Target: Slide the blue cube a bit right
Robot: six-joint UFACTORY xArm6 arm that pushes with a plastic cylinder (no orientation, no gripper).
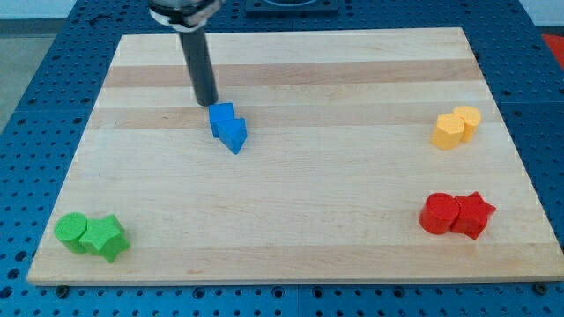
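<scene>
Just below-right of my tool's tip point(207, 103) sits the blue cube point(221, 117).

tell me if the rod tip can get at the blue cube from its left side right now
Probably yes. My tip sits just up and left of the blue cube, nearly touching it, with bare board on that side. The other blue block touches the cube on its lower right, not in the way.

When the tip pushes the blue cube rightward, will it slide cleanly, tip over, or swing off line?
The blue cube looks squat and flat-bottomed, so it should slide rather than tip. It touches another blue block, which will probably drag along or make it pivot. My tip sits at its upper-left, so an off-centre push may rotate it.
</scene>
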